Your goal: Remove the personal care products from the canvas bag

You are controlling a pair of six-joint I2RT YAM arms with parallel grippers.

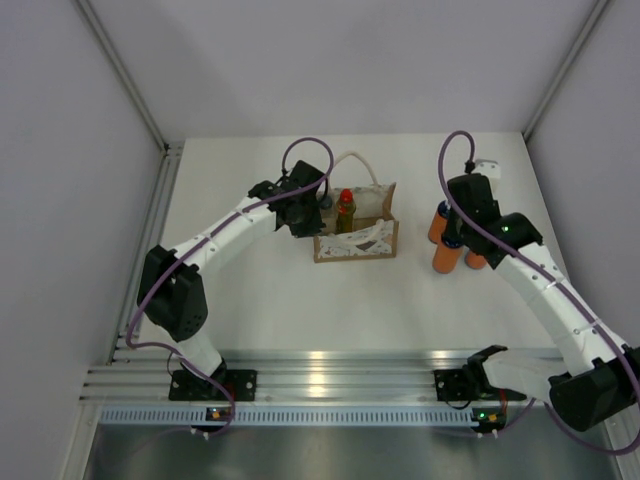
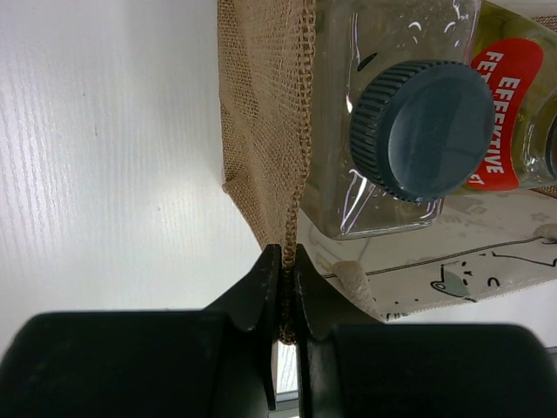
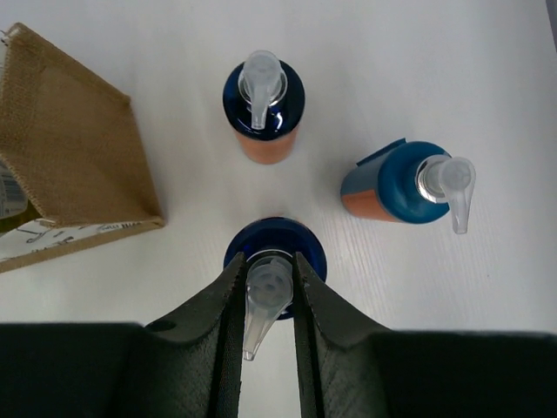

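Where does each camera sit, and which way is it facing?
Top external: above and behind, looking down on the table; left arm, right arm show.
Left wrist: looks down past the left gripper, shut on the canvas bag's edge.
Right wrist: looks down past the right gripper, shut on an orange pump bottle.
Shared: all show the bag.

Table (image 1: 260,300): white, matte, faint grain lines
Walls (image 1: 350,60): pale grey panels behind and on both sides
Corner posts (image 1: 119,65): grey metal, at the far corners
Rails (image 1: 330,378): silver aluminium, along the table's near edge
Perforated strip (image 1: 340,413): just below the rails
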